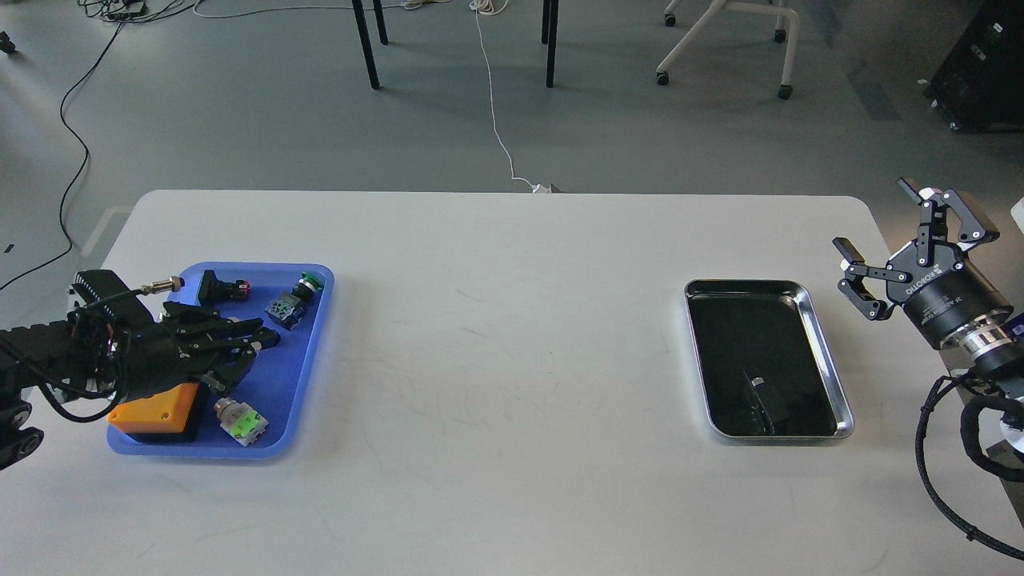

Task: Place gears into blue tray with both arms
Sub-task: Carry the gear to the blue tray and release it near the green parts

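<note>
The left pincer point(260, 340) lies low over the blue tray point(314, 364), which sits at the left end of the white bench point(496, 336). Its dark fingers blur against the arm and tray, and though they are nearly closed, whether they are gripping a gear cannot be told. The right pincer point(880, 240) hangs at the bench's right edge, just beyond the steel tray point(828, 376), with its jaws spread wide and nothing between them.

No gear can be made out with any certainty. The blue tray holds push-button switches instead: a red-tipped one point(224, 288), a green-capped one point(298, 300), a green-and-white one point(240, 420) and an orange block point(156, 412) partly under the left arm. A small dark shape shows on the steel tray's dark bottom, too unclear to name.

The main risks appear to come from crowding and poor contrast. The left pincer works among loose switches, so a sideways sweep could knock one over the low rim or shove the tray. A tiny black gear on the dark steel bottom would be hard to locate, and the right pincer could close beside it or scrape the metal.
</note>
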